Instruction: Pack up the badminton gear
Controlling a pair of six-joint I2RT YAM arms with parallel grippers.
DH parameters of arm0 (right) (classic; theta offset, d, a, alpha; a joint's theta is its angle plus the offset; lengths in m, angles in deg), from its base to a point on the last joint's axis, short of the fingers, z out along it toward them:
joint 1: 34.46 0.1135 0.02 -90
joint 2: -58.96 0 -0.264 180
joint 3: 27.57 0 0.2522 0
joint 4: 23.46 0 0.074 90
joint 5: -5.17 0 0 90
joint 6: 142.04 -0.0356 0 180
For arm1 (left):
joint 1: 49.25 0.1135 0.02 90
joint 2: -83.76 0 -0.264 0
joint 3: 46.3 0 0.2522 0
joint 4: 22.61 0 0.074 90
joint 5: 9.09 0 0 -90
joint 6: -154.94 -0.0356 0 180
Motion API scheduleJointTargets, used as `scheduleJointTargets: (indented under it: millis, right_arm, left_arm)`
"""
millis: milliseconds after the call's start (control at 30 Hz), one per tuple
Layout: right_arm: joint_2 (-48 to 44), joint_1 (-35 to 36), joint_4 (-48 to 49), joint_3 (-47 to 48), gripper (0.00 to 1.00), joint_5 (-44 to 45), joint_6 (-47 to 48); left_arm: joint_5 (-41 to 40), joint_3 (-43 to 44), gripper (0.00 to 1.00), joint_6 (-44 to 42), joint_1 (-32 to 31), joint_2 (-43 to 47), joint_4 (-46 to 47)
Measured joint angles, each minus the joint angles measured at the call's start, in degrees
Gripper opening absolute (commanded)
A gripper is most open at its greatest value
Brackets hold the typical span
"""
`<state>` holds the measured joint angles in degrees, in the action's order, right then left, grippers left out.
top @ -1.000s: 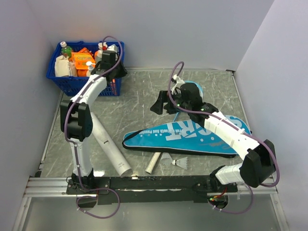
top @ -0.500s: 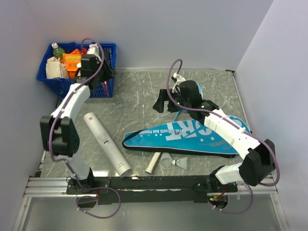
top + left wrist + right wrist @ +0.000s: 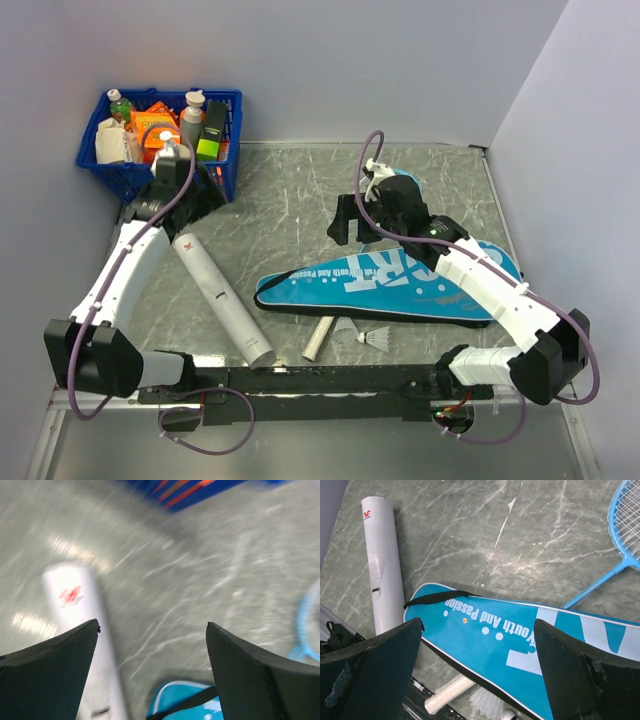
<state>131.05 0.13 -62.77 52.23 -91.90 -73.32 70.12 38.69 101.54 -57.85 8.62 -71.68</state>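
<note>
Nothing seems packed yet: left claw (image 3: pixel 152 624) and right claw (image 3: pixel 478 622) both gape empty, the tube (image 3: pixel 384 560) lying beneath the left claw, the cover (image 3: pixel 520 640) beneath the right claw, racket (image 3: pixel 625 535) and shuttlecocks (image 3: pixel 378 340) loose on the worktop (image 3: pixel 290 200).

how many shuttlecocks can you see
2. One shuttlecock lies beside the white handle, the other shuttlecock just right of it, both along the teal cover's near edge. More may be hidden.

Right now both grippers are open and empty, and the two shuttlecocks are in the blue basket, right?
Not quite. The top external view shows the two shuttlecocks lying on the table at the near edge of the teal cover. The left gripper and right gripper are open and empty, as you said.
</note>
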Motion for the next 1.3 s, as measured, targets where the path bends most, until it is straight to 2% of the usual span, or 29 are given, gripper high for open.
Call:
scheduleJointTargets:
  millis: [233,400,533,733,967,1300]
  right_arm:
    - [-0.3,2.5,-1.4,-0.8,1.0,0.6,0.2]
    - [-0.3,4.2,-1.5,-2.5,1.0,0.5,0.2]
    - [-0.3,5.0,-1.5,-3.9,1.0,0.1,0.2]
    - [0.6,5.4,-1.1,-4.4,1.0,-0.5,0.2]
    - [2.3,5.5,-0.9,-4.4,1.0,-1.6,0.2]
    - [5.0,5.8,-0.7,-4.4,1.0,-3.0,0.8]
  left_arm:
    - [-6.8,-12.1,0.97,8.1,0.3,5.3,-5.4]
    - [-11.0,-12.7,0.97,12.8,0.3,4.6,-6.2]
    - [-13.2,-12.8,0.97,15.3,0.6,-0.9,-5.9]
    - [-13.0,-14.0,0.96,16.1,2.9,-7.3,-4.0]
    - [-12.8,-14.4,0.96,15.6,5.0,-10.8,-0.3]
    - [-9.2,-16.7,0.98,13.5,6.4,-17.9,6.0]
